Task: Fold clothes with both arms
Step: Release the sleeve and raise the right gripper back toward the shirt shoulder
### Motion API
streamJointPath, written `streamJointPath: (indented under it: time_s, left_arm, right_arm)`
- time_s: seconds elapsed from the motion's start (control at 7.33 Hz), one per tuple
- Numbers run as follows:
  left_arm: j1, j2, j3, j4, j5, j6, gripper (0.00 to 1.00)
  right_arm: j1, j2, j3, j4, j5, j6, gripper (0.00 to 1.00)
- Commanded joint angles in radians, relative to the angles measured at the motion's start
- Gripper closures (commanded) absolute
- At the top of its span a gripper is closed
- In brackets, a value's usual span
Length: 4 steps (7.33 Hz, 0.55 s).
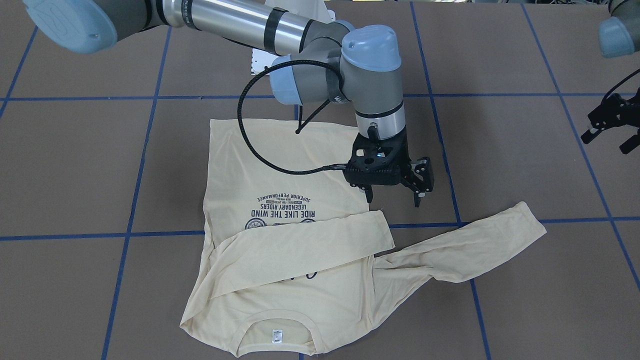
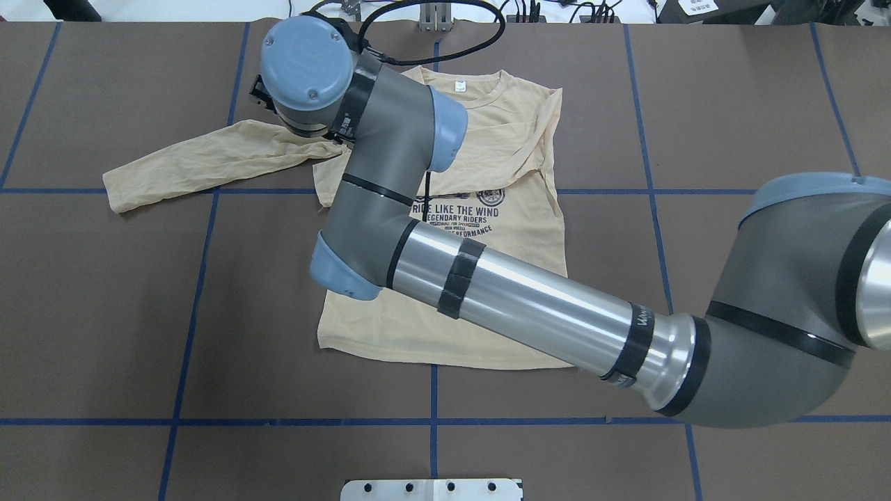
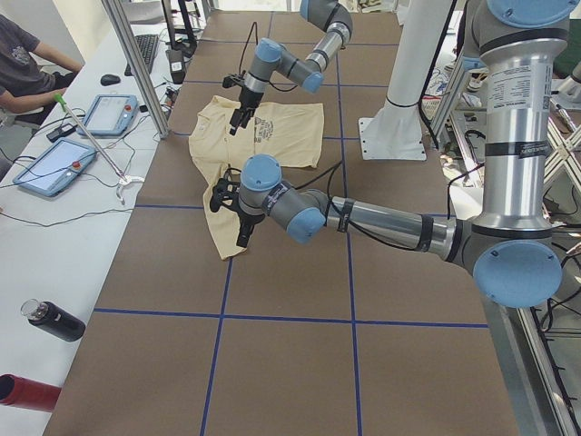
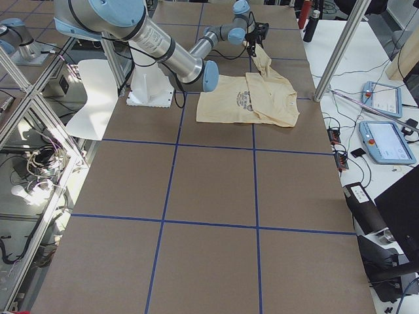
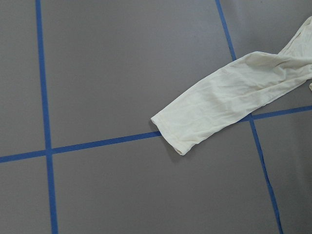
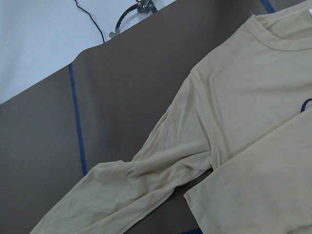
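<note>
The pale yellow long-sleeved shirt (image 1: pixel 280 175) lies flat and print up, its collar (image 1: pixel 274 334) on the side away from the robot. One sleeve (image 1: pixel 300 245) is folded across the chest. The other sleeve (image 1: pixel 465 245) stretches sideways over the table, and its cuff (image 5: pixel 180 134) shows in the left wrist view. My right arm (image 2: pixel 529 299) reaches across the shirt. Its gripper (image 1: pixel 394 195) hangs open and empty high above the shirt's side edge, near where the stretched sleeve starts. My left gripper (image 1: pixel 607 141) is open, raised, and beyond that cuff.
Blue tape lines (image 1: pixel 500 220) divide the brown table into squares. The white pedestal (image 4: pixel 150 85) stands on the robot's side. A bench alongside holds tablets (image 3: pixel 54 168), a bottle (image 3: pixel 54 320) and a seated person (image 3: pixel 18 54).
</note>
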Motion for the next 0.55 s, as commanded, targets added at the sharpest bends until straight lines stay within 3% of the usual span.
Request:
streamJointPath:
  time_s: [0.0, 0.27, 0.41]
  left_arm:
    - [0.072, -0.122, 0.210, -0.135, 0.052, -0.141, 0.01]
    - [0.108, -0.241, 0.401, -0.209, 0.067, -0.154, 0.04]
    - [0.108, -0.255, 0.430, -0.209, 0.067, -0.154, 0.08]
  right_arm:
    - [0.077, -0.282, 0.342, -0.065, 0.187, 0.007, 0.01]
    - [0.173, -0.523, 0.535, -0.062, 0.342, -0.005, 0.01]
    - [0.203, -0.606, 0.591, -0.061, 0.376, -0.008, 0.01]
